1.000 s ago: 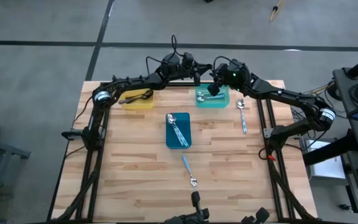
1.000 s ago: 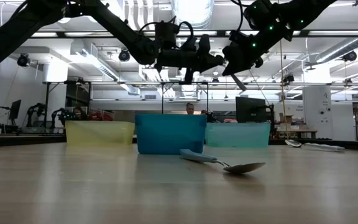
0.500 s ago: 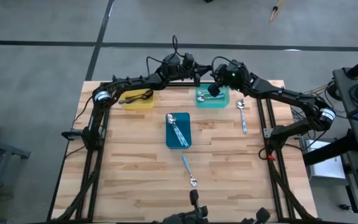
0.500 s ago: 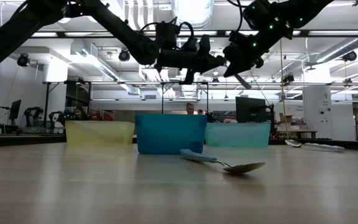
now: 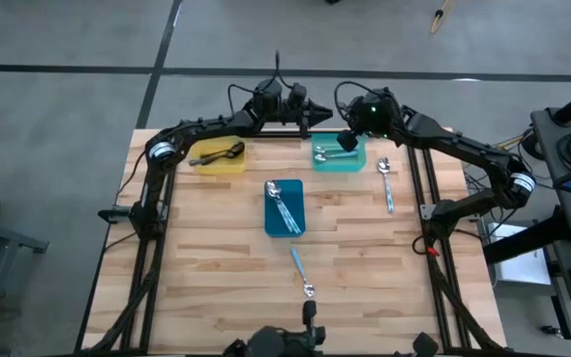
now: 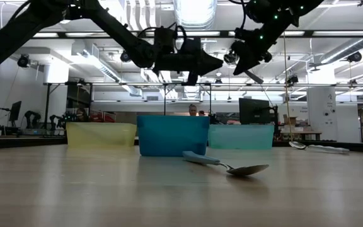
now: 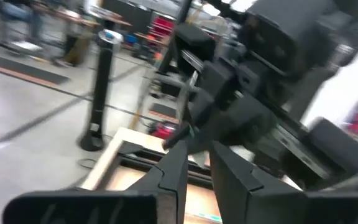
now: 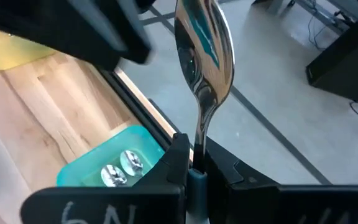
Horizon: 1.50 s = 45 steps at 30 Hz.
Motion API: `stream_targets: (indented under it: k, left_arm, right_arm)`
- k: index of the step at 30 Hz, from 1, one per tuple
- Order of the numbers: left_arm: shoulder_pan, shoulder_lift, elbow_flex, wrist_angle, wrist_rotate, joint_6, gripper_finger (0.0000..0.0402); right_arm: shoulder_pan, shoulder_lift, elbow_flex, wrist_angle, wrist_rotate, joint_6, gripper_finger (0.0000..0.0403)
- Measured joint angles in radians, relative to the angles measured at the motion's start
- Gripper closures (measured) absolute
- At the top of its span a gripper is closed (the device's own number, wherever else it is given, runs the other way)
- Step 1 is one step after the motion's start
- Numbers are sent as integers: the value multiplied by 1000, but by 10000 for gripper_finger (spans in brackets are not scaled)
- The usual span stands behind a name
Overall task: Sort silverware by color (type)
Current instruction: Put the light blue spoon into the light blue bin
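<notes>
My right gripper [image 8: 194, 158] is shut on a shiny silver spoon [image 8: 202, 50], high above the teal tray [image 5: 337, 159] at the table's far edge. In the high view this gripper [image 5: 347, 141] hangs over that tray, which has silver spoons [image 8: 122, 167] lying in it. My left gripper [image 5: 312, 117] hovers level just left of it, over the far edge. Its fingers [image 7: 173, 177] stand slightly open with nothing between them. The left wrist view shows the right hand close ahead. My right gripper pinches the spoon's handle [image 8: 199, 134] between its two fingers. The handle runs back along the fingers and the bowl [image 8: 204, 37] sticks out past their tips. The spoon is lifted clear, above the teal tray.
A yellow tray [image 5: 218, 159] with dark spoons stands at the far left. A blue tray [image 5: 284, 208] with blue-handled spoons stands mid-table. Two blue-handled spoons lie loose, one at the right [image 5: 387, 185] and one toward the near edge [image 5: 301, 271]. Bare wood lies around them.
The two grippers met above the teal tray a second ago and are still close together. My left gripper has turned a little but barely moved. My right gripper has tipped up and risen slightly, and the silver spoon is with it alone.
</notes>
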Motion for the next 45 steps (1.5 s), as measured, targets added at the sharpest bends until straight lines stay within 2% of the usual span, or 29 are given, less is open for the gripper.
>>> stream_targets:
  k: [3, 6, 9, 13, 22, 30, 45]
  left_arm:
    - [31, -3, 0, 0, 97, -38, 340]
    - [51, -19, 0, 2, 143, -63, 336]
    - [58, -45, 0, 6, 187, -69, 335]
    - [72, -101, 0, 1, 246, -69, 335]
    - [164, -248, -13, -50, 278, -60, 338]
    - [176, -282, -14, -61, 372, -58, 341]
    - [176, -306, -14, -87, 414, -69, 341]
  right_arm:
    - [-1, 5, 17, -18, -23, -18, 391]
    - [0, 38, 43, -22, -31, -43, 391]
    - [-5, 101, 84, -34, -66, -80, 392]
    - [-26, 205, 180, -134, -88, -140, 392]
    - [-102, 389, 337, -318, -341, -323, 392]
    - [-133, 529, 371, -452, -346, -549, 391]
    - [-137, 661, 371, -437, -344, -600, 390]
